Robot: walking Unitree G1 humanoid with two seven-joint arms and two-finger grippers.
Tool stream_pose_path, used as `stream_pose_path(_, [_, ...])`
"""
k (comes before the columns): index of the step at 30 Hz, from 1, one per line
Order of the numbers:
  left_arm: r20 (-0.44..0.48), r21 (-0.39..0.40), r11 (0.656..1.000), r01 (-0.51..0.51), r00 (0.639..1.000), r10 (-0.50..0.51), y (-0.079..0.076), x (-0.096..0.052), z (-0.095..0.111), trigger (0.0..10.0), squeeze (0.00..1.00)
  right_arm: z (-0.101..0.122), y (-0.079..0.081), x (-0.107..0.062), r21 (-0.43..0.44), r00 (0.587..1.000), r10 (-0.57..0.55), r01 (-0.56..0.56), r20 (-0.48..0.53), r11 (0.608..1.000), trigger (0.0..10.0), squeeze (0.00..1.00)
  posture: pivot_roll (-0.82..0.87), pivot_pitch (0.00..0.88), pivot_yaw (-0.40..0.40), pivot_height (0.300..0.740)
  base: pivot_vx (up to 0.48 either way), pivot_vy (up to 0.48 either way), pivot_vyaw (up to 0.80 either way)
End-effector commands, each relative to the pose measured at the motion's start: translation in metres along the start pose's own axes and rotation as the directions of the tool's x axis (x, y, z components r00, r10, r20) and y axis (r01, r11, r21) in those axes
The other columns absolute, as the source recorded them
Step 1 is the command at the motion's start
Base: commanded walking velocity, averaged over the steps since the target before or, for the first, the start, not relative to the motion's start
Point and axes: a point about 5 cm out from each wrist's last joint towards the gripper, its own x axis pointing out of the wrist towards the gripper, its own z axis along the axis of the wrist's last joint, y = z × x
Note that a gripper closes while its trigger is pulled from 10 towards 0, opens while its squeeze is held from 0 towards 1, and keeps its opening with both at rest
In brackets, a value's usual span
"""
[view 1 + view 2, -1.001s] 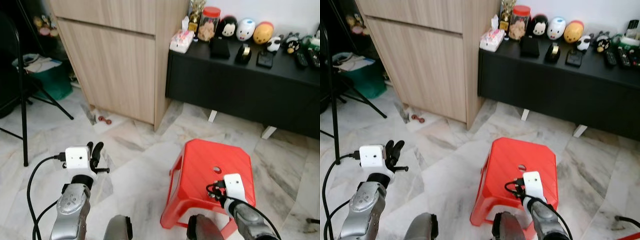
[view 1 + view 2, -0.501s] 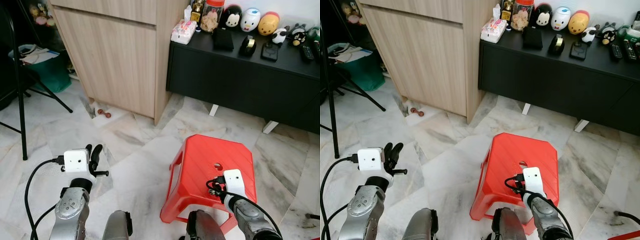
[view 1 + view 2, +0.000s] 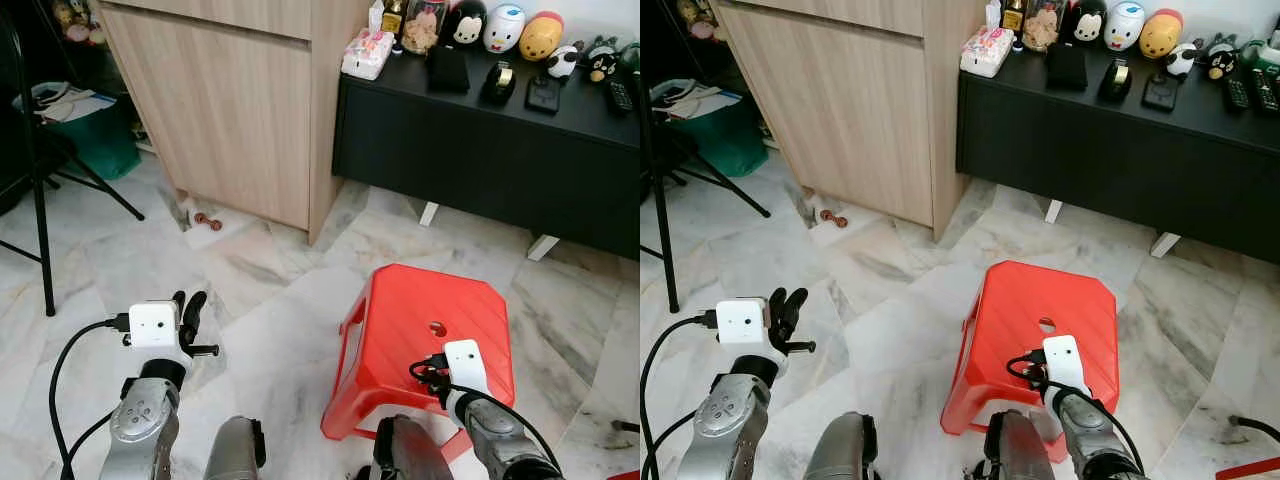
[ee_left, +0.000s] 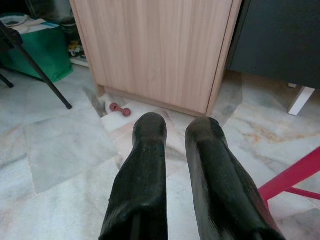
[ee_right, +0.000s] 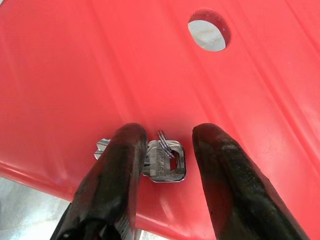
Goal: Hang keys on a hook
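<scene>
A pale marble floor (image 3: 270, 300) runs up to a light wood cabinet (image 3: 230, 110) and, beside it, a low black sideboard (image 3: 500, 150) lined with small toy figures (image 3: 505, 25) and jars. A red plastic stool (image 3: 425, 340) stands in the middle of the floor, well apart from both. The keys (image 5: 162, 162) lie flat on the stool's seat, near its front edge, a silver key on a small ring, on the near side of the round hole (image 5: 209, 36) in the seat. The right gripper (image 5: 167, 150) hangs low over that spot with its two black fingers spread apart, the left one over the key's shaft and the key's head between them, gripping nothing; whether the nearer finger touches the key I can't tell. The left gripper (image 4: 175, 135) is held up over bare floor on the robot's left, fingers parted by a narrow gap and empty, pointing toward the cabinet and a small red dumbbell (image 4: 120, 109) lying at its foot. A black stand leg (image 3: 40, 220) and a green bin (image 3: 95, 150) sit off to the left.
</scene>
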Motion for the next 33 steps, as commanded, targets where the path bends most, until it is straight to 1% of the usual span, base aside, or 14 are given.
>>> stream_pose_path(1, [-0.019,0.002,1.0,0.003,1.0,-0.003,-0.002,-0.003,-0.003,10.0,0.0,-0.008,-0.001,-0.002,0.024,0.999,-0.007,0.008,-0.033,1.0,3.3,0.0,0.22,0.206,-0.064,0.626,0.0,0.0,0.0])
stream_pose_path(2, [-0.019,0.002,1.0,0.003,1.0,-0.003,-0.002,-0.003,-0.003,10.0,0.0,-0.008,-0.001,-0.002,0.024,0.999,-0.007,0.008,-0.033,1.0,3.3,0.0,0.22,0.206,-0.064,0.626,0.0,0.0,0.0])
stream_pose_path(3, [-0.021,0.002,1.0,0.005,1.0,-0.005,-0.003,-0.003,-0.003,10.0,0.0,-0.008,-0.001,-0.002,0.024,0.999,-0.007,0.008,-0.033,1.0,0.0,0.0,0.22,0.208,-0.065,0.626,0.0,0.0,0.0])
stream_pose_path(13, [-0.031,0.001,1.0,0.009,0.999,-0.009,-0.004,-0.005,-0.005,10.0,0.0,-0.01,0.001,-0.002,0.021,0.999,-0.001,0.002,-0.04,1.0,0.0,0.0,0.22,0.212,-0.065,0.626,0.0,0.0,0.0])
stream_pose_path(17, [-0.038,0.001,1.0,0.017,0.999,-0.017,-0.006,-0.006,-0.006,10.0,0.0,-0.011,0.004,-0.001,0.023,0.999,0.005,-0.005,-0.041,1.0,0.0,0.0,0.23,0.211,-0.065,0.626,0.0,0.0,0.0])
stream_pose_path(21, [-0.045,0.02,0.999,0.036,0.998,-0.035,-0.007,-0.006,-0.007,10.0,0.0,-0.011,0.006,-0.001,0.028,0.999,0.009,-0.008,-0.037,1.0,0.0,0.0,0.23,0.209,-0.064,0.626,0.0,0.0,0.0])
stream_pose_path(26, [-0.046,0.022,0.999,0.036,0.998,-0.035,-0.007,-0.005,-0.007,10.0,0.0,-0.01,0.007,-0.001,0.03,0.999,0.008,-0.007,-0.034,1.0,0.0,0.0,0.23,0.205,-0.063,0.626,0.0,0.0,0.0])
stream_pose_path(30, [-0.047,0.025,0.999,0.038,0.998,-0.037,-0.008,-0.004,-0.008,10.0,0.0,-0.008,0.007,-0.001,0.032,1.0,-0.006,0.006,-0.019,0.999,0.0,0.0,0.23,0.201,-0.062,0.626,0.0,0.0,0.0])
stream_pose_path(31, [-0.046,0.028,0.999,0.04,0.998,-0.038,-0.008,-0.003,-0.008,10.0,0.0,-0.001,0.004,0.0,0.051,0.999,-0.035,0.034,0.03,0.998,0.0,0.0,0.22,0.195,-0.061,0.626,0.0,0.0,0.0])
stream_pose_path(33, [-0.046,0.034,0.998,0.043,0.998,-0.042,-0.008,-0.003,-0.008,10.0,0.0,0.004,0.001,0.0,0.071,0.996,-0.062,0.057,0.065,0.996,0.0,0.0,0.22,0.192,-0.059,0.626,0.0,0.0,0.0])
